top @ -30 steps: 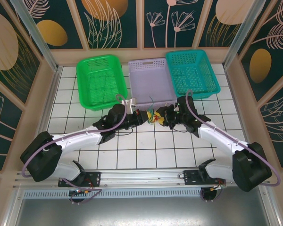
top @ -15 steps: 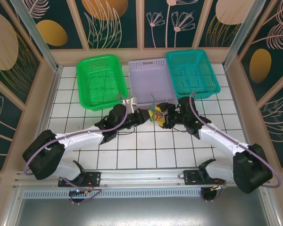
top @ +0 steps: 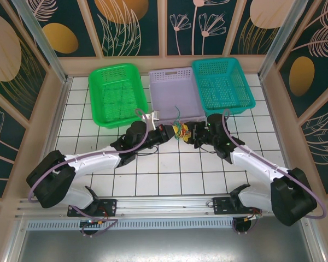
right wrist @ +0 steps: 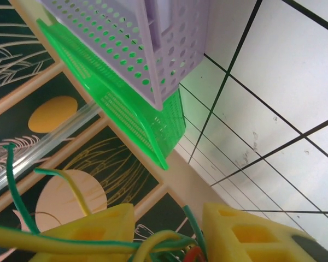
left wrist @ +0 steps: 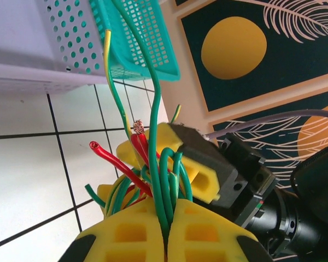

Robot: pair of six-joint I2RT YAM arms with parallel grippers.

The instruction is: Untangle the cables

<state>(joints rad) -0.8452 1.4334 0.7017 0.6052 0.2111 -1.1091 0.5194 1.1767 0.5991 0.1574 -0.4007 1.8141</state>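
White tiled tabletop [top: 169, 180], painted panels behind: two robot arms meet tip to tip just short of the lilac basket [top: 175, 90]. The left gripper [left wrist: 167, 213] is clamped tight on the cables [left wrist: 159, 164], with green strands pinched between its yellow pads and loose ends fanning out beyond its tips. The right gripper [right wrist: 168, 221], directly opposite, has its jaws partly apart around the same bundle; whether it pinches anything, I cannot tell.

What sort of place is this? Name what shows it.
Likely a robot test cell: tiled table boxed in by leaf-patterned panels, left arm and right arm bolted at its near edge, green basket, lilac basket and teal basket behind.
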